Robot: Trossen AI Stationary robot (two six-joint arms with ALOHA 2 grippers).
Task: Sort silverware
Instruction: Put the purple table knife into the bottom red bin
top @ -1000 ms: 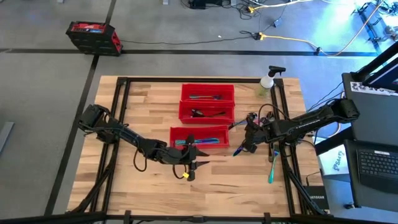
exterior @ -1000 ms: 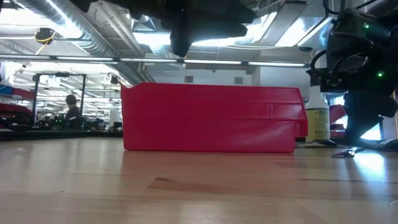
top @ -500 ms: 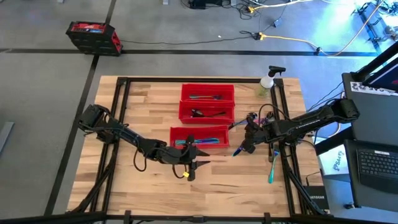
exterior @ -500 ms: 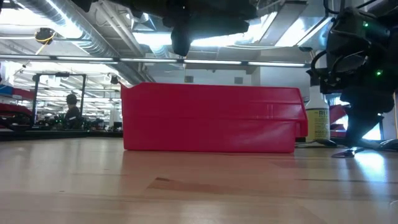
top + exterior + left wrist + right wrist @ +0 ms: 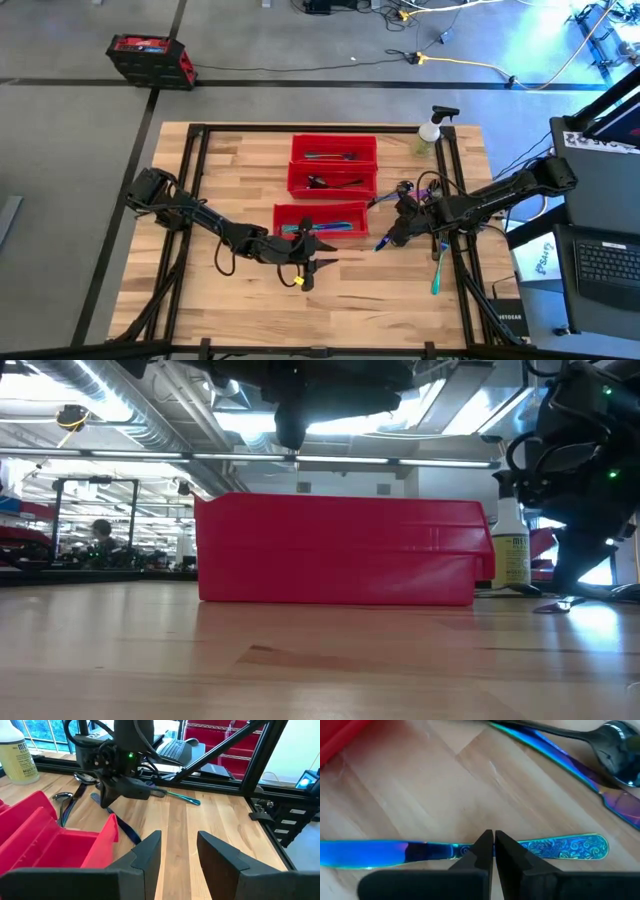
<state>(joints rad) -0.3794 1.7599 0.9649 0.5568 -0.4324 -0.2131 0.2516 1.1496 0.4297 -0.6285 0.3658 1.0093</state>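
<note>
The right gripper [image 5: 493,851] hung with its fingers pressed together directly over an iridescent blue knife [image 5: 460,851] lying flat on the wooden table [image 5: 420,795]. Beyond the knife lay a dark spoon [image 5: 615,750] beside a second blue-purple piece [image 5: 560,757].

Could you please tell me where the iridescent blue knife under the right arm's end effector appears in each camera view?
High view: blue knife lies right of the nearest red bin.
Low view: not identifiable.
Left wrist view: knife beside that bin's end wall.
Right wrist view: knife crosses the frame behind the shut fingers.
Shared landmark: the nearest red bin.
</note>
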